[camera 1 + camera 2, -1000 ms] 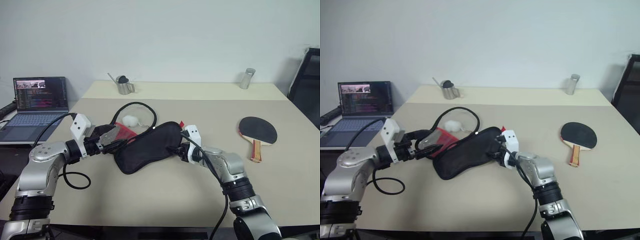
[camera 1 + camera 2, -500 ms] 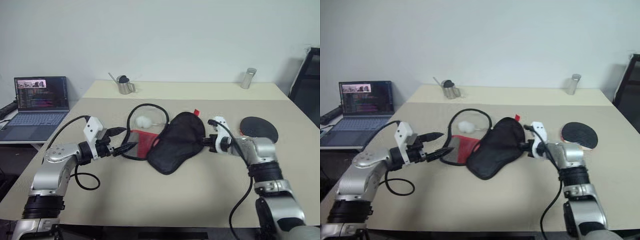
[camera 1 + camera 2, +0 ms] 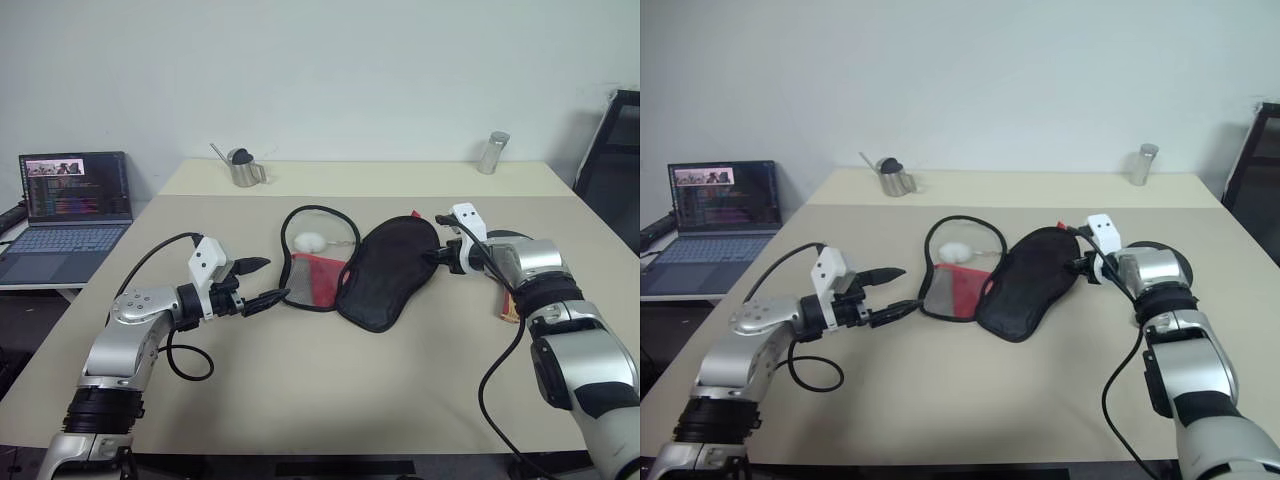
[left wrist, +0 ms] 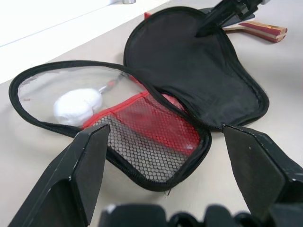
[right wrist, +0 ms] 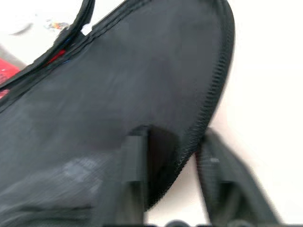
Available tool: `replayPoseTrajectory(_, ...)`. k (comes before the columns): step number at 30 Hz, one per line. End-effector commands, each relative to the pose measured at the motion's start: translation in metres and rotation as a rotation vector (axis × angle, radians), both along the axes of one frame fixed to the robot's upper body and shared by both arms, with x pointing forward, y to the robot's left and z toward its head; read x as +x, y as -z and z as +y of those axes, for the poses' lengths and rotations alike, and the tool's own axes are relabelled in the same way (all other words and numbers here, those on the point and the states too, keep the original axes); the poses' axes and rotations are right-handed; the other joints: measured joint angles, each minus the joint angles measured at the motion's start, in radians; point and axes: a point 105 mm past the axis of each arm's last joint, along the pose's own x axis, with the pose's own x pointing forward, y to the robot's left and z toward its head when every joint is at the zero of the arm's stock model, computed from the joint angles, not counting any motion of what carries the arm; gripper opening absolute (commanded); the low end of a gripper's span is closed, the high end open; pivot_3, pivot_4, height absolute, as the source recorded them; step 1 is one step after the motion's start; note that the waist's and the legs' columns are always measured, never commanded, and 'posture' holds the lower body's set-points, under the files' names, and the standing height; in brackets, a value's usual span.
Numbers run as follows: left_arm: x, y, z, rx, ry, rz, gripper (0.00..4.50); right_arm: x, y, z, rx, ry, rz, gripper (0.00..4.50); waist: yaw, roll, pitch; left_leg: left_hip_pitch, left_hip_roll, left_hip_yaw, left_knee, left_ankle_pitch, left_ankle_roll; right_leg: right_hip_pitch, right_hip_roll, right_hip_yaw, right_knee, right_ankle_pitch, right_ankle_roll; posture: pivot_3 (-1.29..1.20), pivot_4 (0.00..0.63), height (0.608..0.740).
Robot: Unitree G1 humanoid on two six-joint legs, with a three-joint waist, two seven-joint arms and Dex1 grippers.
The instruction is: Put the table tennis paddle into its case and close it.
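On the beige desk (image 3: 330,400) one case (image 3: 375,270) lies unzipped and spread flat, its two halves side by side: the robot's-left half shows a clear window over a white fluffy ball charm (image 3: 312,241), a red panel and black mesh, while the right half is plain black fabric. No logo or lettering on it can be read. The left gripper (image 3: 262,281) hovers just beside the case's mesh end without touching it, its jaws spread wide. The right gripper (image 3: 1080,265) is at the far right rim of the black half; in the right wrist view one finger (image 5: 135,179) lies on the fabric and the other outside the zip edge, jaws partly apart astride the rim. One table tennis paddle (image 3: 512,300) lies on the desk behind the right forearm, mostly hidden, its striped wooden handle showing. Further back stand one metal cup (image 3: 245,170) with a spoon and one metal tumbler (image 3: 492,153). One open laptop (image 3: 68,205) sits off to the left on a lower surface; its screen text is too small to read
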Motion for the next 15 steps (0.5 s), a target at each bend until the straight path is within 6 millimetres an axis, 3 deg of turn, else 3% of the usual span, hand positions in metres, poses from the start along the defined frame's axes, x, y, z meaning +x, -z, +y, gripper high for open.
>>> replayPoseTrajectory(1,-0.001,-0.014,-0.005,0.009,0.026,-0.067,4.13,0.010,-0.021,-0.009,-0.035,0.046,-0.098,2.86,-0.002,0.000,0.000,0.000,0.000,0.000,0.000,0.000,0.000,0.000,0.000,0.000,0.000,0.000,0.000,0.00,0.150,0.740)
replayPoseTrajectory(3,-0.002,-0.014,-0.005,0.009,0.026,-0.067,4.13,0.013,-0.025,-0.017,-0.058,0.093,-0.136,3.55,-0.003,0.000,0.000,0.000,0.000,0.000,0.000,0.000,0.000,0.000,0.000,0.000,0.000,0.000,0.000,0.00,0.150,0.740)
replayPoseTrajectory(8,-0.002,-0.013,-0.006,0.009,0.028,-0.067,4.13,0.015,-0.038,-0.044,-0.044,0.210,-0.183,3.55,-0.003,0.000,0.001,0.000,0.000,0.000,0.000,0.000,0.000,0.000,0.000,0.000,0.000,0.000,0.000,0.00,0.150,0.740)
replayPoseTrajectory(11,-0.002,-0.012,-0.006,0.009,0.028,-0.064,4.13,0.001,-0.037,-0.031,0.052,0.100,-0.112,3.55,-0.003,0.001,0.001,0.000,0.000,0.000,0.000,0.000,0.000,0.000,0.000,0.000,0.000,0.000,0.000,0.00,0.150,0.740)
replayPoseTrajectory(15,-0.001,-0.012,-0.005,0.012,0.028,-0.062,4.13,-0.032,-0.029,-0.008,0.116,-0.044,-0.037,3.55,-0.002,0.001,0.001,-0.001,0.001,0.000,0.000,0.000,0.000,0.000,0.000,0.000,0.000,0.000,0.000,0.00,0.150,0.740)
